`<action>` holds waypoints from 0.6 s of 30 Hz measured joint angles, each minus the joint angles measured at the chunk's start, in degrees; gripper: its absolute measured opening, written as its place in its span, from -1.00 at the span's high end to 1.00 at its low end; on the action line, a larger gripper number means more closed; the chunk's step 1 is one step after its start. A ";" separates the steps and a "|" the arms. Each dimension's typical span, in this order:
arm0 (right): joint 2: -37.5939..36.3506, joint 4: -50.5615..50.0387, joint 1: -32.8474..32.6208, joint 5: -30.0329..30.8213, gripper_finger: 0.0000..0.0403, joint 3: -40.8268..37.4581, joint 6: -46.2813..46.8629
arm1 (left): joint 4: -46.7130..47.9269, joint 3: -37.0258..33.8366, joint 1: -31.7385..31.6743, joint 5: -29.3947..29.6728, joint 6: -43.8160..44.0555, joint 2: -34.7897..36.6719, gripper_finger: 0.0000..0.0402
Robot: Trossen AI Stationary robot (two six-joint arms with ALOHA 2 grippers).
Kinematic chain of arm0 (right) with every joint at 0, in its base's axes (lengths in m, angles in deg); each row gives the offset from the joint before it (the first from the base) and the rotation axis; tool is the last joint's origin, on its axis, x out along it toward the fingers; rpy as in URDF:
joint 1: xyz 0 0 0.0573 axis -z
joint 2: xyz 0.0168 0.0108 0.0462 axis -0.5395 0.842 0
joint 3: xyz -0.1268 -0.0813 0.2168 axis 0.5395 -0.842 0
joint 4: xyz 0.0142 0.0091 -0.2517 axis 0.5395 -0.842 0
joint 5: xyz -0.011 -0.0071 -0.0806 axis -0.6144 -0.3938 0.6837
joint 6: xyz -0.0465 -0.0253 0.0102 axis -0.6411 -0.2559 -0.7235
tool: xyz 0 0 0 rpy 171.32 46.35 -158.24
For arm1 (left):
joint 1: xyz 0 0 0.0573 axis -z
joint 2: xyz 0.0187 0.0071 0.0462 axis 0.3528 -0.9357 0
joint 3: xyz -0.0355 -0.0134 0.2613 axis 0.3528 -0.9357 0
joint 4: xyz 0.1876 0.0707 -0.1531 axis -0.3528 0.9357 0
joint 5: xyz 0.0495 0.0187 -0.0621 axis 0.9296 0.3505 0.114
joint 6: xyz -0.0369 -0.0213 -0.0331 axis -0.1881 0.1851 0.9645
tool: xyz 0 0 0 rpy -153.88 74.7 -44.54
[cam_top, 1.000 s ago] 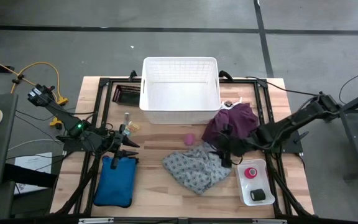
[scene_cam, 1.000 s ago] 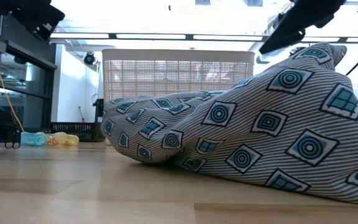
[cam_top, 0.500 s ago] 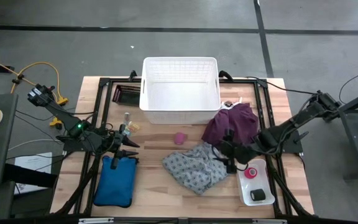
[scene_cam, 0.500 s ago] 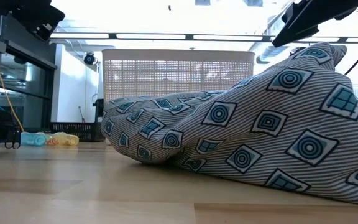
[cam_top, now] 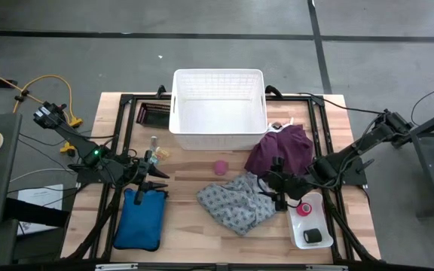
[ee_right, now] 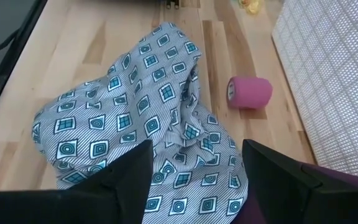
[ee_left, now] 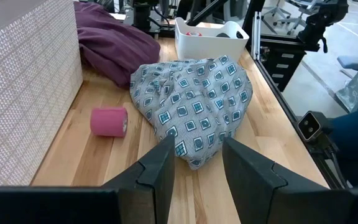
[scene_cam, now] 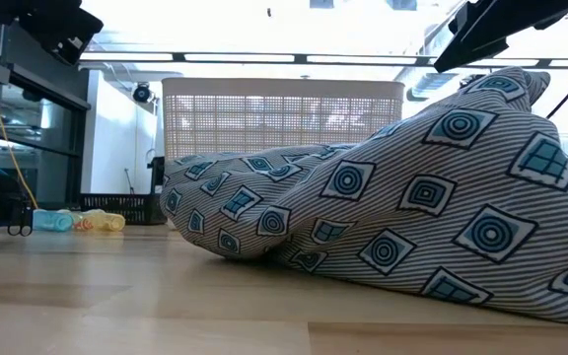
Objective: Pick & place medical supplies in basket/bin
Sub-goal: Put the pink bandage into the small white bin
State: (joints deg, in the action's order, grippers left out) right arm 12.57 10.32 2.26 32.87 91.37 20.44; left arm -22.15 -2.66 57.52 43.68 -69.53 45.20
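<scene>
Pink tape roll [cam_top: 219, 167] has rolled left, then slightly back right, on the open table in front of the basket.
Short pink cylinder on its side, mid-tabletop; right gripper [cam_top: 277, 186] hovers nearby over grey patterned cloth [cam_top: 236, 203], fingers apart, empty.

Grey concrete floor [cam_top: 368, 45] all around the wooden table [cam_top: 194, 226], with dark seam lines crossing it. From table height you get bright ceiling light strips [scene_cam: 294, 57], a white wall [scene_cam: 116, 138] and dark shelving [scene_cam: 28, 128] on the left.
</scene>
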 joint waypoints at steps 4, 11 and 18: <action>0.59 1.15 0.10 0.41 -0.16 0.00 -0.10 | 0.02 0.00 0.00 0.00 0.00 0.02 0.36; 5.96 7.92 2.90 2.92 -0.17 0.03 -3.77 | 0.02 0.00 0.01 0.00 0.01 0.00 0.36; 13.94 17.31 9.22 3.09 -0.17 0.02 -9.74 | 0.02 0.00 0.02 0.00 0.00 0.00 0.36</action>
State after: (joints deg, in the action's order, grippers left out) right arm 26.50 27.64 11.48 35.96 91.40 10.70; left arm -22.13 -2.66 57.54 43.68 -69.53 45.20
